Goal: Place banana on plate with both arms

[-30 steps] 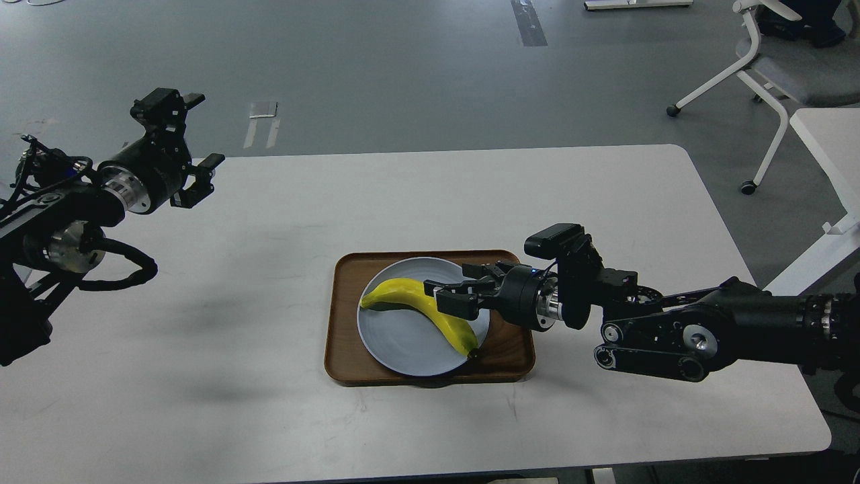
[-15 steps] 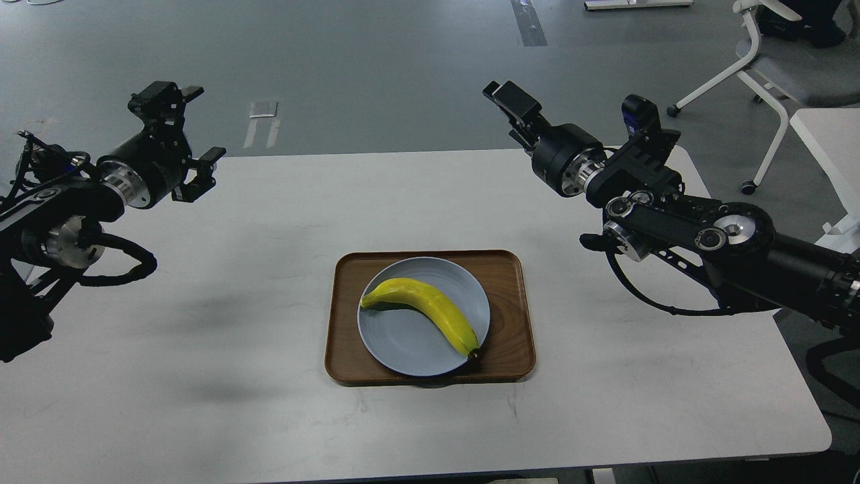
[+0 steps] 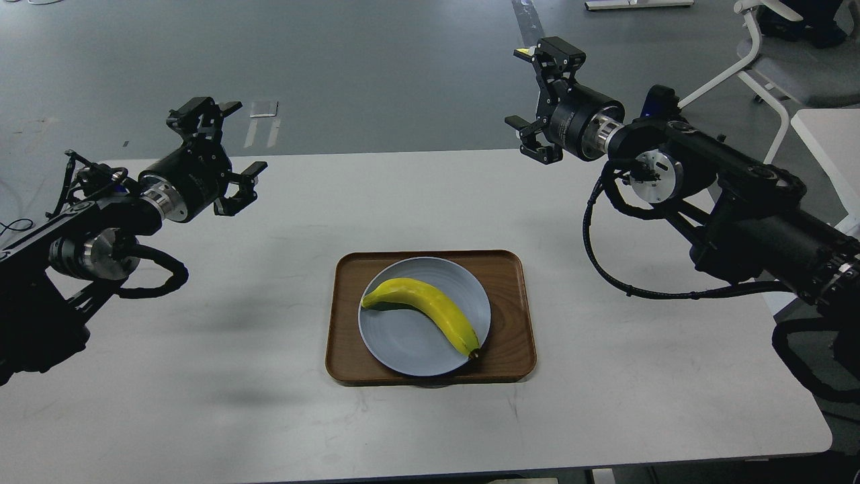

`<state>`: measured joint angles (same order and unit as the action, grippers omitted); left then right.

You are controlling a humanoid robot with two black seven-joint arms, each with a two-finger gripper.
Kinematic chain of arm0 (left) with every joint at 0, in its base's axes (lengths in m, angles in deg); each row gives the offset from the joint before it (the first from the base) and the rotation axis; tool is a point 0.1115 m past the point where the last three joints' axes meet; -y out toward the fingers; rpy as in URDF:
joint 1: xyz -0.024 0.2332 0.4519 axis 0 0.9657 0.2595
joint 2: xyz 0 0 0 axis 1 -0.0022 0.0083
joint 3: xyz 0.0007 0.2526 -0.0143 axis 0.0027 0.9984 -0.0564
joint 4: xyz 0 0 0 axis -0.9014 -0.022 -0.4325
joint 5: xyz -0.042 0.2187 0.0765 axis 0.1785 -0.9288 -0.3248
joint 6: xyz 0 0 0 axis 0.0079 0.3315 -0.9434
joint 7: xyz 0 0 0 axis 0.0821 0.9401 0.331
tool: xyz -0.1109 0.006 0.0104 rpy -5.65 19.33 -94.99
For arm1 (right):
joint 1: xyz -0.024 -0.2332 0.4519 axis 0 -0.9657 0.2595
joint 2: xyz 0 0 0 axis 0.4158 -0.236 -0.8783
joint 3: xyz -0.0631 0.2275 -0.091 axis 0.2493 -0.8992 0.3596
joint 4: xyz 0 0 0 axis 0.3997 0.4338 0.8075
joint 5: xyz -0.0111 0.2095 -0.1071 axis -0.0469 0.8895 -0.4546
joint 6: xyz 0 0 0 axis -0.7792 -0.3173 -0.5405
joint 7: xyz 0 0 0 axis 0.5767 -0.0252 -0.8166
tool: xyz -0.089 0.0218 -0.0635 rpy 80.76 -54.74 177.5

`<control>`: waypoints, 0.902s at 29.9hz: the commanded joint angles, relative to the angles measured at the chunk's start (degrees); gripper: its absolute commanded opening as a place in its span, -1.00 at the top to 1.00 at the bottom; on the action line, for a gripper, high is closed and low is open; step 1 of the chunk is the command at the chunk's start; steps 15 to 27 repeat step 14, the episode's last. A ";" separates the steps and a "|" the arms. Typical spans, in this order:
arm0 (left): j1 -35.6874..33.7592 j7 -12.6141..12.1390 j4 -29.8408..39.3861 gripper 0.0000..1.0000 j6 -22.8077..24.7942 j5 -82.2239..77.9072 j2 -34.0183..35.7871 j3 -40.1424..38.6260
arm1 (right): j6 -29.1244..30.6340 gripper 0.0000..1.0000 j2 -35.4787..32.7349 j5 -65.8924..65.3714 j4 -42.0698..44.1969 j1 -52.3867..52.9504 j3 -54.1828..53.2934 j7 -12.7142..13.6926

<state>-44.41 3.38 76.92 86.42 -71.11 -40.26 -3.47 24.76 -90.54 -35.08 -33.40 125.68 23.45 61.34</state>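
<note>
Left claw (image 3: 232,144): fingers spread wide, holding nothing, raised over the table's far left part. Right claw (image 3: 541,97): fingers spread wide, holding nothing, raised above the table's far edge, well apart from the tray. Banana (image 3: 427,310): lies curved across the plate (image 3: 403,343), dark tip at the plate's near right rim. Plate: sits inside a brown wooden tray (image 3: 514,316). Tray: rests on the white table (image 3: 201,376). No readable writing or labels.

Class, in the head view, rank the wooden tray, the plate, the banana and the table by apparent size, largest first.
1. table
2. wooden tray
3. plate
4. banana, though its length nearly matches the plate's width
</note>
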 commanded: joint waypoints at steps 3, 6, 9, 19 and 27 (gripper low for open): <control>0.25 0.07 -0.01 -0.96 0.01 0.07 -0.26 0.02 | -0.54 -1.00 0.19 0.02 0.37 -0.04 0.42 -0.33; 0.51 0.25 -0.01 -0.96 0.01 0.07 -0.18 0.02 | -0.19 -1.00 0.19 0.02 0.28 -0.40 1.03 -0.33; 0.60 0.34 -0.01 -0.96 0.01 -0.01 0.00 0.10 | -0.01 -1.00 0.10 0.02 0.10 -1.45 1.12 -0.33; 0.60 0.34 -0.01 -0.96 0.01 -0.01 0.26 0.10 | -0.19 -1.00 0.19 0.02 0.10 -1.54 1.12 -0.33; 0.60 0.34 -0.01 -0.96 0.01 -0.01 0.26 0.10 | -0.19 -1.00 0.19 0.02 0.10 -1.54 1.12 -0.33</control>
